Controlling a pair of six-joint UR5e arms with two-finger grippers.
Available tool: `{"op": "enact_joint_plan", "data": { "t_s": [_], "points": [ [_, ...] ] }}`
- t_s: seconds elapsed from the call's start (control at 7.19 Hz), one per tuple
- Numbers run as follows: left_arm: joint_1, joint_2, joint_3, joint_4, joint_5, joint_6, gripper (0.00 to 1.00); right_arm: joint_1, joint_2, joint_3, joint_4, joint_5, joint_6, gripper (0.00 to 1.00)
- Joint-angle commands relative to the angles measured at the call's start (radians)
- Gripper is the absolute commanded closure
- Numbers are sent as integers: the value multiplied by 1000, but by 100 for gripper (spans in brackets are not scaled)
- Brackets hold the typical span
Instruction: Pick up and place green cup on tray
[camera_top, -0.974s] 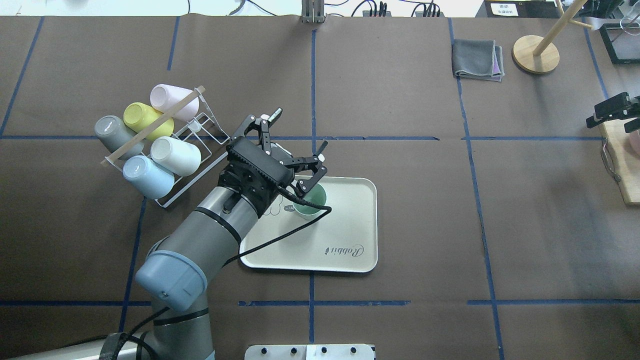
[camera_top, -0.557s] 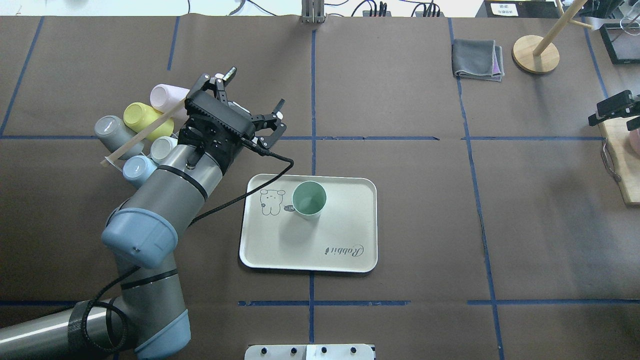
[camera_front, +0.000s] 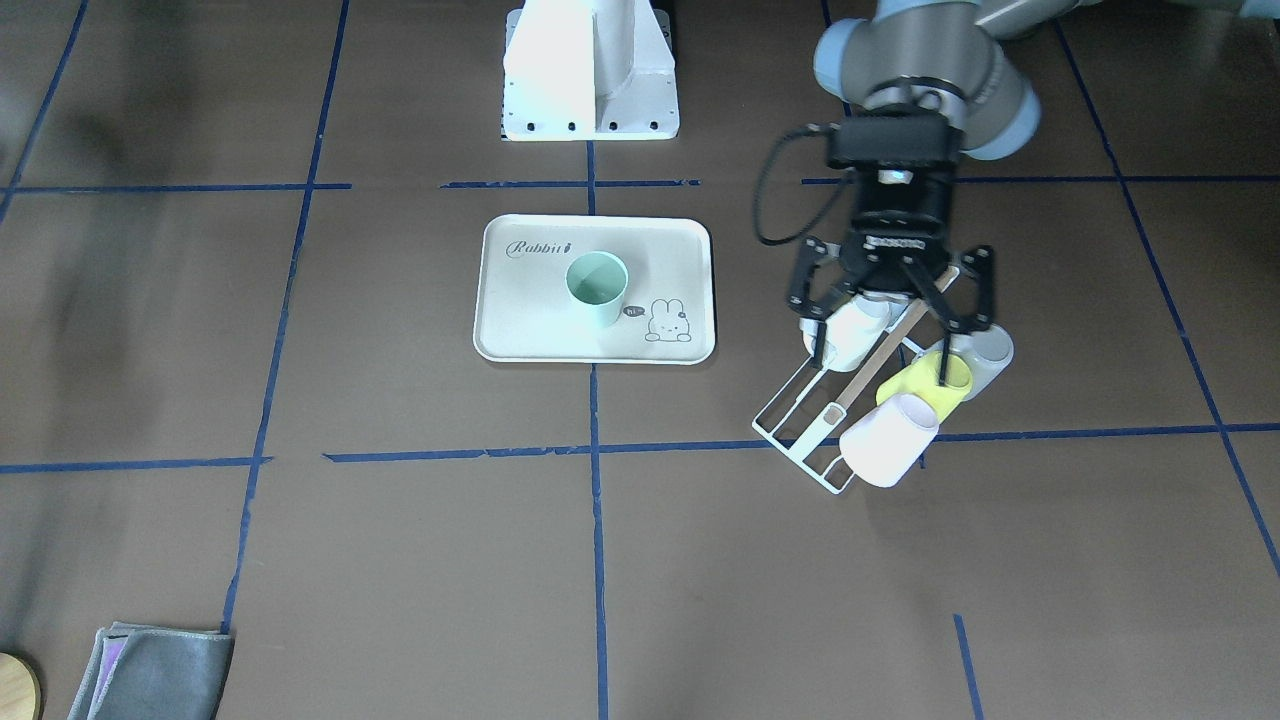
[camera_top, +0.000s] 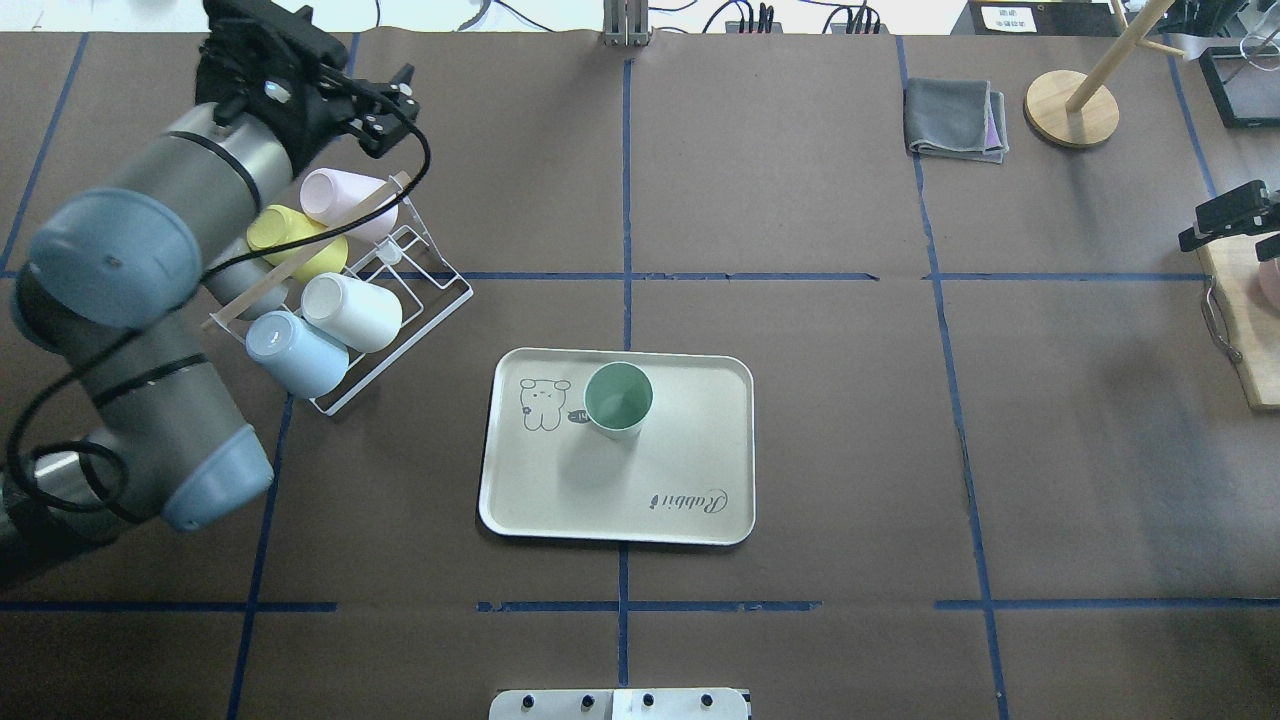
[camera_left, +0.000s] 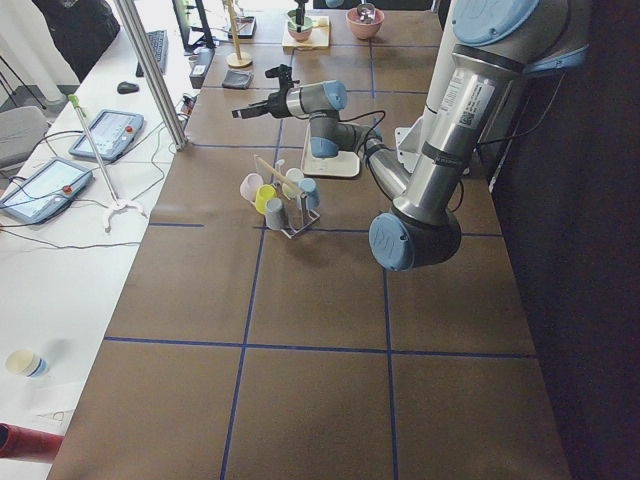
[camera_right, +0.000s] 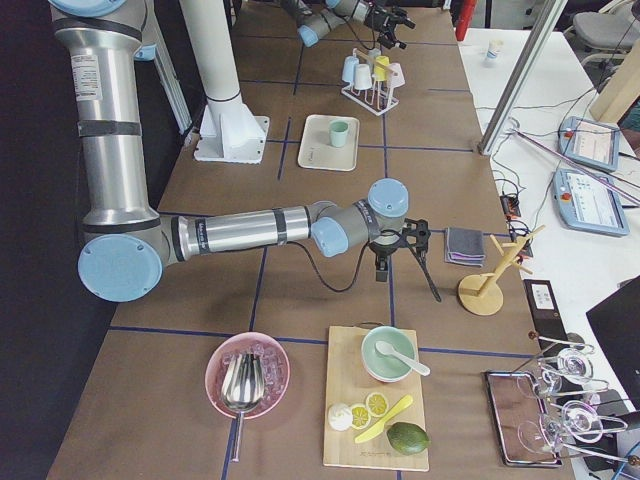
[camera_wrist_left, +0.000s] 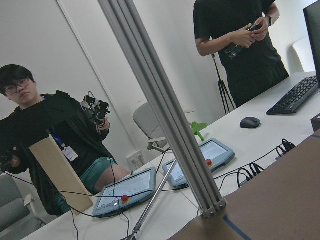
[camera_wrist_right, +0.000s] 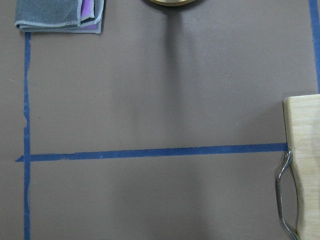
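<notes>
The green cup (camera_top: 618, 398) stands upright on the cream tray (camera_top: 680, 450), beside its bunny drawing; it also shows in the front-facing view (camera_front: 597, 285) on the tray (camera_front: 540, 325). My left gripper (camera_front: 885, 345) is open and empty, raised above the cup rack, well away from the tray. In the overhead view the left gripper (camera_top: 385, 100) sits at the far left corner of the table. My right gripper (camera_top: 1228, 222) hovers at the table's right edge; it is open.
A wire rack (camera_top: 420, 290) left of the tray holds several cups, among them a yellow-green cup (camera_top: 285, 232) and a pale blue cup (camera_top: 295, 352). A folded grey cloth (camera_top: 955, 120) and a wooden stand (camera_top: 1072, 108) lie far right. A cutting board (camera_top: 1245, 330) is at the right edge.
My left arm has swung away from the tray, back and to the left over the cup rack, gripper open. The green cup stays upright on the tray. The right arm barely moved.
</notes>
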Motion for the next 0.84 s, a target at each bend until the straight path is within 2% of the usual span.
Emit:
{"op": "enact_joint_plan", "data": {
  "t_s": [0.0, 0.14, 0.28, 0.56, 0.7],
  "points": [
    [-234, 230, -7, 13, -405, -64, 1, 0, 0, -2, 0, 3, -24, 0],
    [-339, 264, 19, 42, -550, -58, 1, 29, 2, -8, -6, 3, -61, 0],
    [-425, 265, 22, 184, -653, -52, 1, 69, -1, -10, -14, 12, -116, 0],
    [-594, 310, 37, 345, -958, 88, 1, 124, -53, -11, -18, 18, -217, 0],
    [-681, 314, 89, 445, -1084, 103, 1, 147, -78, -20, -32, 18, -287, 0]
  ]
}}
